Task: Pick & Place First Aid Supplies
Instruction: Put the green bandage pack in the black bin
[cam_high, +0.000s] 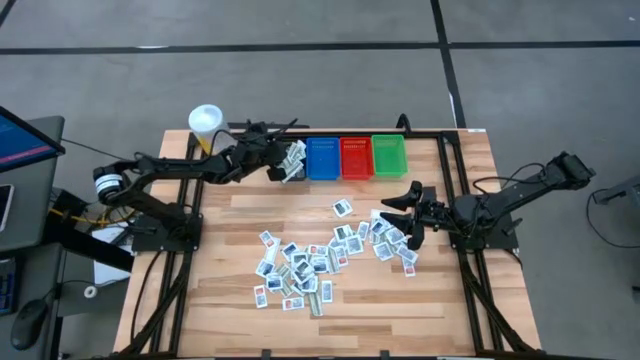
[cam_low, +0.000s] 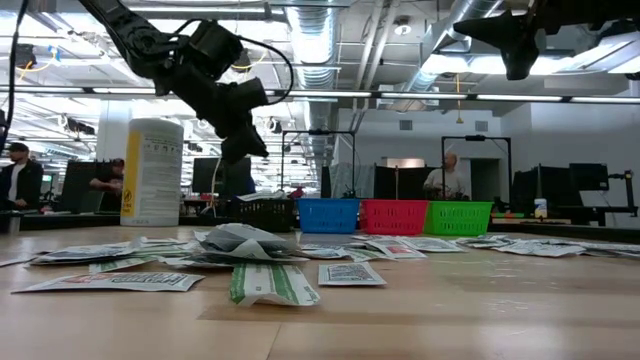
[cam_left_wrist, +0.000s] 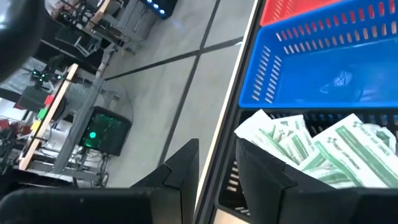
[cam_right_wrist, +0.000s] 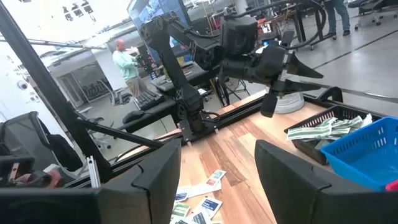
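Lying scattered across the near middle of the counter, the first aid packets spread toward the right pincer, which hovers released and empty above their right edge. Farther back, the left pincer hangs parted and empty over the black bin, where green-marked packets are piled beside the blue bin.

Even, bright light comes from ceiling strip lamps. The nearest packets in the low view are blurred. Shadows are soft.
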